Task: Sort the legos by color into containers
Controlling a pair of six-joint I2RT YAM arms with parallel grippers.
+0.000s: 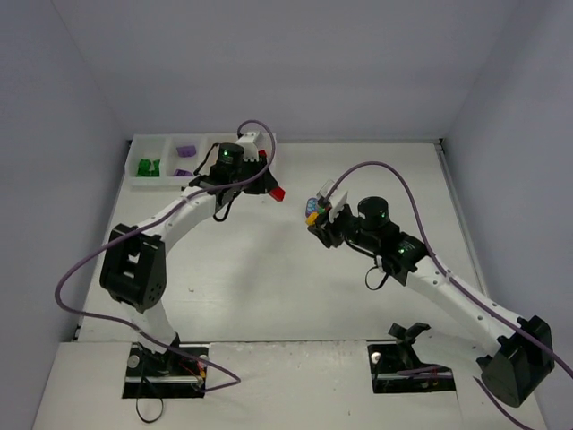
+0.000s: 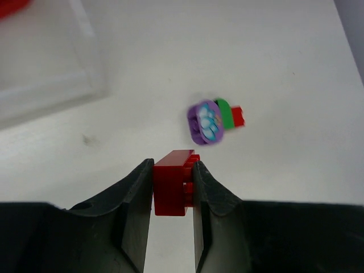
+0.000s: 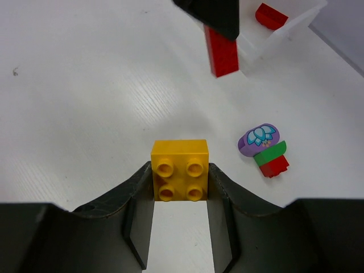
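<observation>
From above, the left gripper (image 1: 273, 189) covers the right end of the tray (image 1: 134, 161), so what lies there cannot be told. The cluster (image 1: 312, 205) by the right gripper (image 1: 313, 218) is too small to read. In the left wrist view the cluster is blurred, and the tray and 1 red piece (image 2: 10, 5) are cut off at the top-left corner. In the right wrist view the left gripper runs off the top edge and hides the top of the red brick (image 3: 222, 54). The fingers (image 3: 139, 193) hide the flanks of the yellow brick (image 3: 179, 170).

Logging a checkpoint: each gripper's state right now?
Left gripper: closed on a red studded plastic brick.
Right gripper: closed on a yellow studded plastic brick.
</observation>
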